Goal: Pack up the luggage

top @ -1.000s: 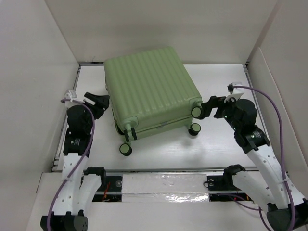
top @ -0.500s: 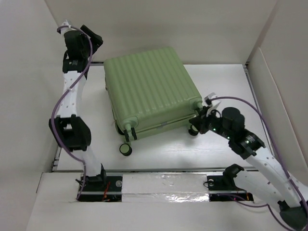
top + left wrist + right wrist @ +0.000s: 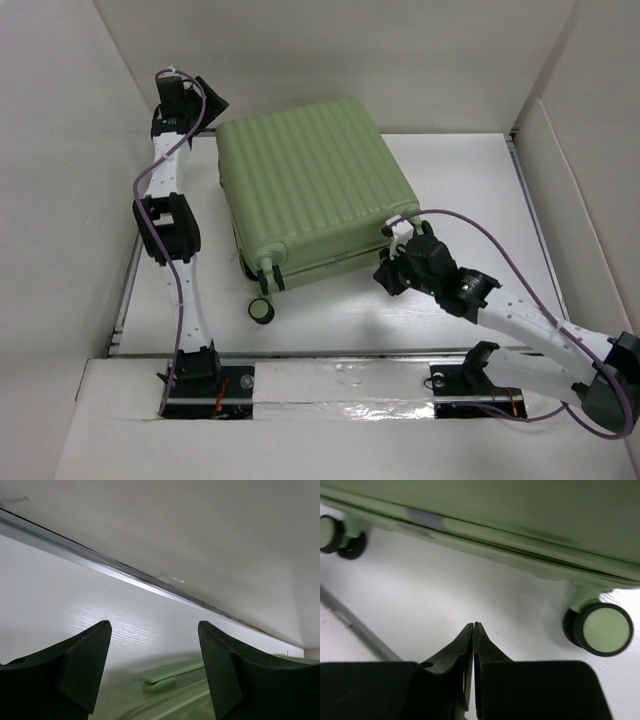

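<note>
The right fingers (image 3: pixel 473 641) are pressed together with nothing between them. They sit low over the table (image 3: pixel 460 180), just beside the near right wheel (image 3: pixel 602 630) of the luggage (image 3: pixel 310 185). The left fingers (image 3: pixel 207 100) stand well apart and hold nothing. They are raised at the far left corner of the luggage, close to the back wall (image 3: pixel 200 530). The luggage is closed and lies flat on the table towards its far left. Its ribbed shell faces up and its wheels point to the near edge.
</note>
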Robot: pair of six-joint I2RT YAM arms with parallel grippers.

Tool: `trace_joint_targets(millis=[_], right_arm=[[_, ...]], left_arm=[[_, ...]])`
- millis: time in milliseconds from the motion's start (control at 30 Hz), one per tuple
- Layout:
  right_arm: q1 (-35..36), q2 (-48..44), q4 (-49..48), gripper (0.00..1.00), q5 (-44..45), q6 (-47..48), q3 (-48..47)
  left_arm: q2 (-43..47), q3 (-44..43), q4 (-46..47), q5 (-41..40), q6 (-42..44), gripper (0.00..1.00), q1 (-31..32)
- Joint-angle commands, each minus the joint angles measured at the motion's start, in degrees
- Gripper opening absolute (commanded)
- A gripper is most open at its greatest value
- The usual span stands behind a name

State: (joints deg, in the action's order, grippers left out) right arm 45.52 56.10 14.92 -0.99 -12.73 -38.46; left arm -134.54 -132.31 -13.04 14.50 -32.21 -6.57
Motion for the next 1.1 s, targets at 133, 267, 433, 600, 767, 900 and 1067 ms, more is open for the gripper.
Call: trace_joint_targets(millis=[133, 267, 433, 600, 767, 900, 1067], right_arm=[[-1.83, 2.7, -7.27, 0.07, 13.12, -0.63, -1.7], [-8.59, 2.79, -9.11, 0.06, 11.46, -0.45, -2.76], [-16.86, 5.86, -13.6, 0.05, 5.22, 1.92, -5.48], [-19.24, 11.48, -14.12, 0.06, 3.55, 3.41, -11.11], [-21.61, 17.37, -18.17, 0.06, -1.45, 5.17, -16.98], [-22.31, 24.92, -17.64, 0.06, -6.11, 6.05, -24.09], [-20.47, 37.48, -10.38, 0.0, -15.34, 8.76, -39.99]], left_arm=[[-5.64, -4.71, 9.86, 14.94, -1.9, 0.67, 0.85], [-7.05, -2.79, 12.59, 20.62, 0.3, 0.68, 1.91], [-4.52, 7.22, 19.79, 28.39, 0.03, 0.66, 3.05], [11.27, 37.61, 36.91, 21.98, -3.55, 0.66, 4.11], [23.69, 58.45, 47.39, 11.45, -10.58, 0.64, 4.63], [36.23, 76.09, 51.62, 5.37, -14.9, 0.61, 5.94], [50.32, 90.98, 53.12, 0.37, -15.69, 0.55, 9.99]])
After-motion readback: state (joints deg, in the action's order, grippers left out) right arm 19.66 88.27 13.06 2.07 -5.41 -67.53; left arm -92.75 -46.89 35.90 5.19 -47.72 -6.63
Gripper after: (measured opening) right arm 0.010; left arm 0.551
